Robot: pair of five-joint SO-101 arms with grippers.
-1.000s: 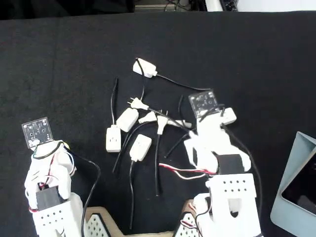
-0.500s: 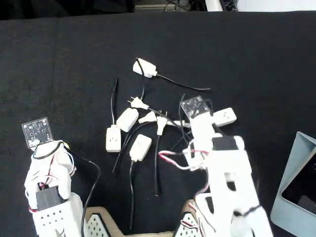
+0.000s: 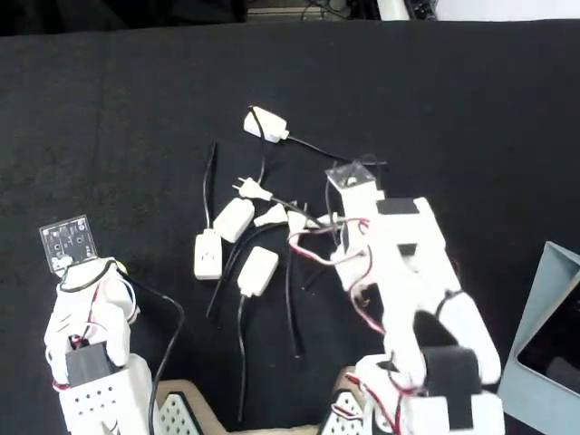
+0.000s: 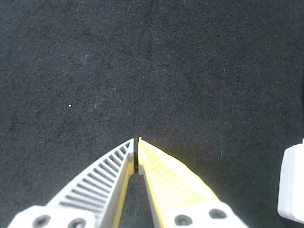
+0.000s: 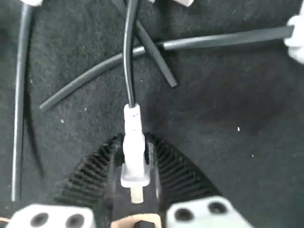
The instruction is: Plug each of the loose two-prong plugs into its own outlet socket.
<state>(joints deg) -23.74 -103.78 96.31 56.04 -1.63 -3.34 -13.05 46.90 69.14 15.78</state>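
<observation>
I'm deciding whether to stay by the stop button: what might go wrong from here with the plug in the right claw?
1. The plug in the right claw trails a cord that crosses other cords; lifting it may drag them and shift a nearby socket.
2. The cord leaves the plug's outward end, so the prongs probably face the wrist; mating may need a regrasp.

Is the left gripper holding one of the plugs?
No, the left gripper is shut with nothing between its fingers, over the black table.
</observation>
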